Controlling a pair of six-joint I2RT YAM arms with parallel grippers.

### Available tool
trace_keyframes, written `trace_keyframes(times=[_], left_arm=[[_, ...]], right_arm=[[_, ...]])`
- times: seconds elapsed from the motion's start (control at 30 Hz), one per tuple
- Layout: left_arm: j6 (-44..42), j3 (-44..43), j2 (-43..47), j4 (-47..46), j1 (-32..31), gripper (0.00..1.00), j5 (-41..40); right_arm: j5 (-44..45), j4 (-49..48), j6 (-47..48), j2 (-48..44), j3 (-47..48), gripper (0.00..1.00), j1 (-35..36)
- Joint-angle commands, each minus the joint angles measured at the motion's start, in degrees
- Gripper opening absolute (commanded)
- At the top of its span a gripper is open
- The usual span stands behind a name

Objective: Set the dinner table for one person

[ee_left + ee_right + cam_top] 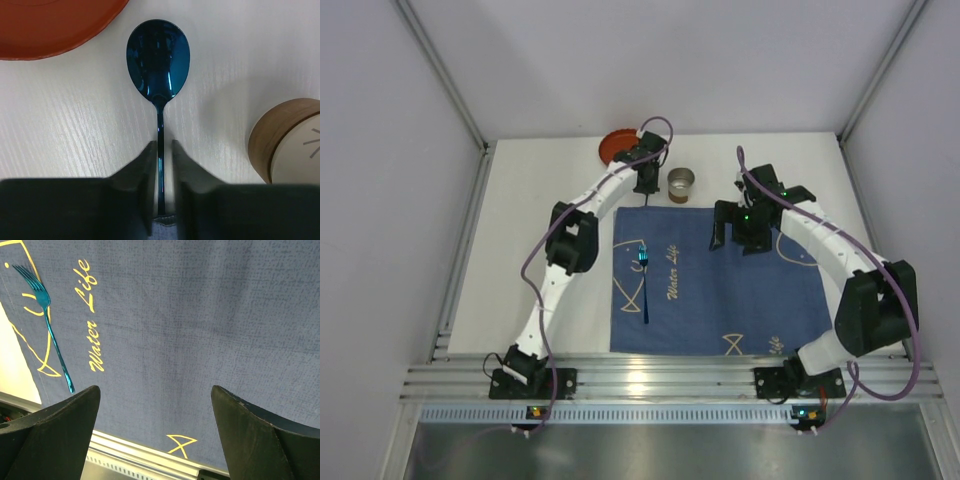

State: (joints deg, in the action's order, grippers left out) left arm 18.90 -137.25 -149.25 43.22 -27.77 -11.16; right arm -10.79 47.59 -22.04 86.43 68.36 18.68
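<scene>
The dinner table (530, 250) is the big white flat top under everything, reaching from the arms' bases to the back wall. It looks dull and smooth, with faint lines like wood grain.

At the far left back sits a round orange-red plate (616, 146). Just to its right lies a spoon (158, 57). It is shiny dark blue, with an egg-shaped bowl and a thin straight handle. The left gripper (164, 150) is down over that handle. Its two black fingers (135, 170) stand close on either side of it, with a thin gap on one side, so I cannot tell if they pinch it yet. Right of the spoon stands a round cup (287, 140) with a brown, wood-like wall.

Nearer the arms lies a dark blue cloth mat (720, 290), woven, with fish drawings and the words "Water Life". A shiny blue-green fork (47, 320) lies on its left side, prongs pointing away from the arms. The right gripper (155, 390) hangs over the mat's right part, spread wide with nothing in it.

I think the step now is picking up the spoon. Next, the fingers need to squeeze the thin, slippery handle tight, lift it, and carry it to the mat. The plate and cup are not on the mat yet.
</scene>
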Motion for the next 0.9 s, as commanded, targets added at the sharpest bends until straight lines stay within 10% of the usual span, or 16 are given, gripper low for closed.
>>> trace_keyframes(times=[0.0,0.07,0.53,0.87], left_arm=[[-0.9,-0.1,-4.3,4.9,1.0,0.14,-3.8],[0.1,-1.7,-5.0,6.7,2.0,0.00,-3.3],[5.4,1.5,25.9,-1.8,4.2,0.00,3.9],[12.7,20.9,43.6,-1.0,-1.5,0.00,7.3]], right_arm=[[-0.1,0.3,0.8,-0.3,2.2,0.92,-0.7],[-0.4,0.3,0.9,-0.3,2.3,0.92,-0.7],[1.6,-9.0,-2.7,-11.2,6.5,0.93,1.4],[1.4,-21.9,-7.5,-14.8,2.3,0.91,11.5]])
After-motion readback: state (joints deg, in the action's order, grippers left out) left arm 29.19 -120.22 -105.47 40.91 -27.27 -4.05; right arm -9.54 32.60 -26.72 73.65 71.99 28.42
